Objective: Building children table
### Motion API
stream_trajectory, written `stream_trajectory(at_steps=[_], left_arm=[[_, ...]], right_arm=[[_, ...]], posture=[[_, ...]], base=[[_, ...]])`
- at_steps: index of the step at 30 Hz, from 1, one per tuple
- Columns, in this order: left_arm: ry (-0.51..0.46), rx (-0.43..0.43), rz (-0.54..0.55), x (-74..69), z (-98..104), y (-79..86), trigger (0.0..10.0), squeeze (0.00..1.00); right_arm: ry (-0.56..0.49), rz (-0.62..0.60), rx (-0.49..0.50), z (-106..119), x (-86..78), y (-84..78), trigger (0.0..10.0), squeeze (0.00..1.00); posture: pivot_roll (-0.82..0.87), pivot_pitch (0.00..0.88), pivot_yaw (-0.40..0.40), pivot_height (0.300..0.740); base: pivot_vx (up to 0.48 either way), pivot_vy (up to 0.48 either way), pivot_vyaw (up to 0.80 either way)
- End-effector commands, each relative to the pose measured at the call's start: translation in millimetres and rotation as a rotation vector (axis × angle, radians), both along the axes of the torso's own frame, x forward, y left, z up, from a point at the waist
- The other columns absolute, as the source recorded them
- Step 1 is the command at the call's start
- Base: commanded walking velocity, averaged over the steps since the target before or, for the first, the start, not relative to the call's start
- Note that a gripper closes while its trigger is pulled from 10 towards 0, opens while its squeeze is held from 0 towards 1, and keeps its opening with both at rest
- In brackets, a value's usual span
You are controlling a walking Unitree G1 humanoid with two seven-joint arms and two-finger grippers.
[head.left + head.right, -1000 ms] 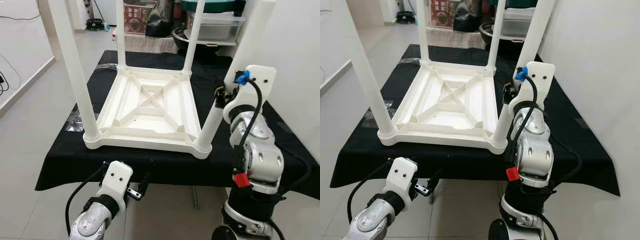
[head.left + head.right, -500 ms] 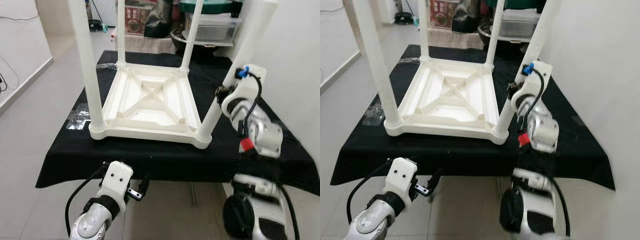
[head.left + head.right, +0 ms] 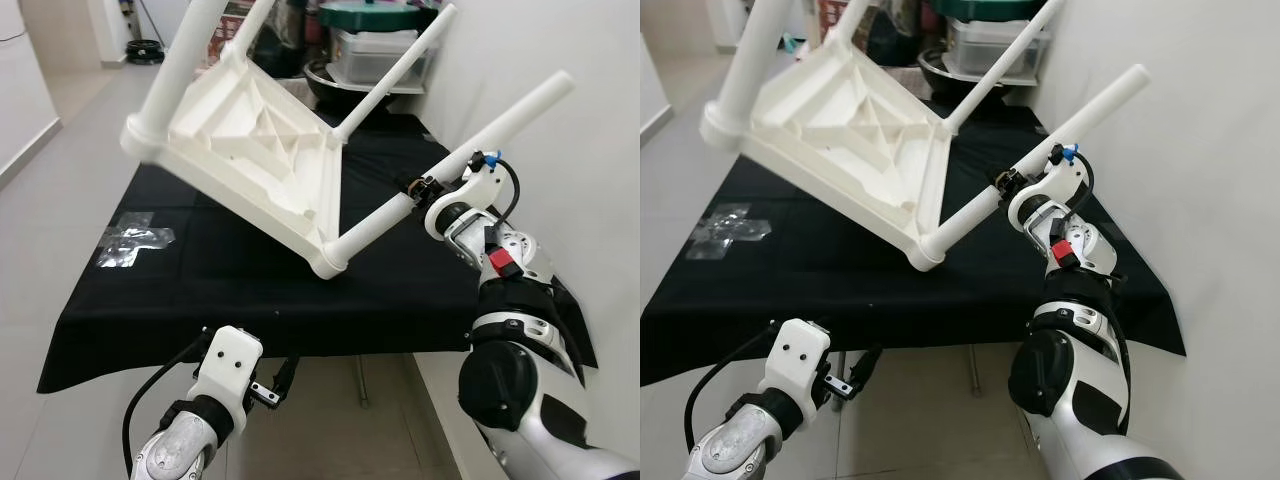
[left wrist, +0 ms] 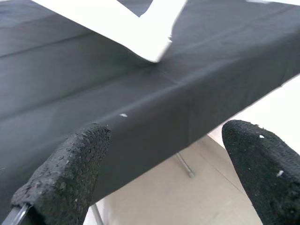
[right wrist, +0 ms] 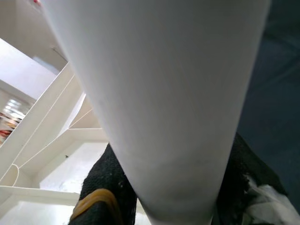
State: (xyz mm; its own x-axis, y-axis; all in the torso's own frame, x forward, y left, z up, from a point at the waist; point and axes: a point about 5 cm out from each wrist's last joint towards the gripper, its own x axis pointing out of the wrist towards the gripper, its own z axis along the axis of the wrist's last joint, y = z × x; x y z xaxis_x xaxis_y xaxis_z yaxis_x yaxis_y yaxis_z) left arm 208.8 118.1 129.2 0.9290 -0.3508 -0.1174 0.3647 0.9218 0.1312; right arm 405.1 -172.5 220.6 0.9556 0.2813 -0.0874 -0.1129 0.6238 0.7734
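Fingers of the right gripper are clamped around one white leg of the table, near the middle of that leg; in the right wrist view the leg runs between the two black fingers, with the ribbed underside of the tabletop beyond. From the grip the leg slants down to a corner socket of the table, and that corner touches the black cloth just beside the gripper's near side. The rest of the table is tilted up and away from the gripper, its underside facing the robot, its other legs pointing up and back.

Past the gripper, behind the cloth-covered surface, stand a clear plastic bin with a green lid and a dark bowl; what they hold cannot be made out. A wall rises close on the gripper's outer side.

Well apart from the right gripper, across the cloth, crumpled clear plastic lies on the cloth's far left part.

The left gripper is at about table-top height, in front of the cloth's front edge, holding nothing. In the left wrist view its fingers stand wide apart, facing the cloth's hanging edge and the table's lowest corner.
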Motion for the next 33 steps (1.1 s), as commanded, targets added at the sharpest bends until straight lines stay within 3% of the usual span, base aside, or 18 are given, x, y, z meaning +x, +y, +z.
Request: stream_trajectory(at_steps=[1, 2, 7, 9, 12, 18, 20, 21, 22, 28, 29, 33], left_arm=[[0.009, 0.011, -0.007, -2.9, 1, 0.7, 10.0, 0.0], [0.011, 0.015, -0.009, -4.5, 1, 1.6, 10.0, 0.0], [0.013, 0.016, -0.009, -5.7, 2, 2.4, 10.0, 0.0], [0.016, 0.022, -0.01, -7.8, 3, 3.8, 10.0, 0.0], [0.021, 0.028, -0.01, -10.3, 4, 5.0, 10.0, 0.0], [0.029, 0.033, -0.014, -15.0, 6, 5.8, 10.0, 0.0], [0.029, 0.033, -0.014, -15.0, 6, 5.8, 10.0, 0.0], [0.03, 0.033, -0.014, -15.6, 6, 5.9, 10.0, 0.0], [0.033, 0.034, -0.015, -16.2, 6, 6.0, 10.0, 0.0], [0.038, 0.034, -0.013, -17.0, 6, 6.0, 10.0, 0.0], [0.04, 0.036, -0.012, -16.8, 5, 5.8, 10.0, 0.0], [0.04, 0.039, -0.016, -16.4, 5, 4.8, 10.0, 0.0]], right_arm=[[0.017, 0.179, 0.179, -7, 0.0, 37.0, 0.0, 0.0], [0.035, 0.211, 0.223, -12, -0.5, 47.3, 0.0, 0.0], [0.068, 0.222, 0.26, -20, -1.9, 56.6, 0.0, 0.0], [0.185, 0.179, 0.363, -45, -5.9, 73.1, 0.0, 0.0], [0.252, 0.168, 0.422, -57, -9.5, 87.0, 0.0, 0.0], [0.258, 0.241, 0.439, -57, -13.5, 113.7, 0.0, 0.0], [0.258, 0.241, 0.439, -57, -13.5, 113.7, 0.0, 0.0], [0.266, 0.258, 0.422, -56, -14.5, 118.9, 0.8, 0.0], [0.261, 0.268, 0.398, -55, -14.5, 122.6, 10.0, 0.0], [0.256, 0.202, 0.343, -51, -9.5, 121.0, 10.0, 0.0], [0.246, 0.25, 0.335, -49, -11.2, 125.2, 10.0, 1.0], [0.313, 0.208, 0.31, -62, -14.1, 124.7, 10.0, 1.0]], posture=[[0.13, 0.123, -0.093, 0.74], [0.14, 0.129, -0.091, 0.74], [0.14, 0.133, -0.091, 0.74], [0.16, 0.145, -0.088, 0.74], [0.17, 0.156, -0.085, 0.74], [0.18, 0.165, -0.084, 0.74], [0.18, 0.165, -0.084, 0.74], [0.18, 0.165, -0.085, 0.74], [0.18, 0.165, -0.087, 0.74], [0.18, 0.157, -0.087, 0.74], [0.18, 0.147, -0.086, 0.74], [0.18, 0.139, -0.091, 0.74]], base=[[0.0, 0.0, 0.0], [0.0, 0.0, 0.0], [0.0, 0.0, 0.0], [0.0, 0.0, 0.0], [0.0, 0.0, 0.0], [0.0, 0.0, 0.0], [0.0, 0.0, 0.0], [0.0, 0.0, 0.0], [0.0, 0.0, 0.0], [0.0, 0.0, 0.0], [0.0, 0.0, 0.0], [0.0, 0.0, 0.0]])
